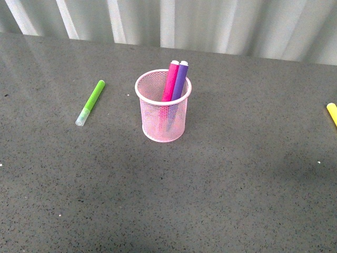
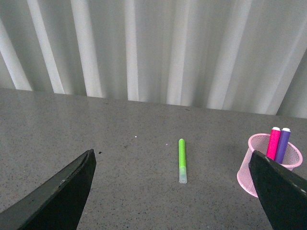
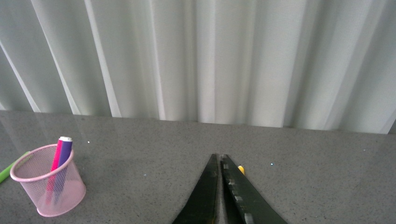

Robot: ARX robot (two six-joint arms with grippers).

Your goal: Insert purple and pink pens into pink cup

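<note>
The pink cup (image 1: 162, 108) stands upright on the grey table in the front view. Both the pink pen (image 1: 170, 80) and the purple pen (image 1: 180, 80) stand inside it, side by side, leaning against the far rim. Neither arm shows in the front view. In the left wrist view my left gripper (image 2: 175, 191) is open and holds nothing; the cup (image 2: 268, 165) with the pink pen (image 2: 274, 142) and purple pen (image 2: 283, 143) sits beside one finger. My right gripper (image 3: 220, 165) is shut and empty, well apart from the cup (image 3: 48, 187).
A lime-green marker (image 1: 91, 102) lies flat on the table left of the cup, also between my left fingers' span (image 2: 182, 160). A yellow marker (image 1: 332, 113) lies at the right edge of the front view; its tip (image 3: 241, 169) peeks behind my right fingers. A pale curtain (image 1: 174, 23) backs the table.
</note>
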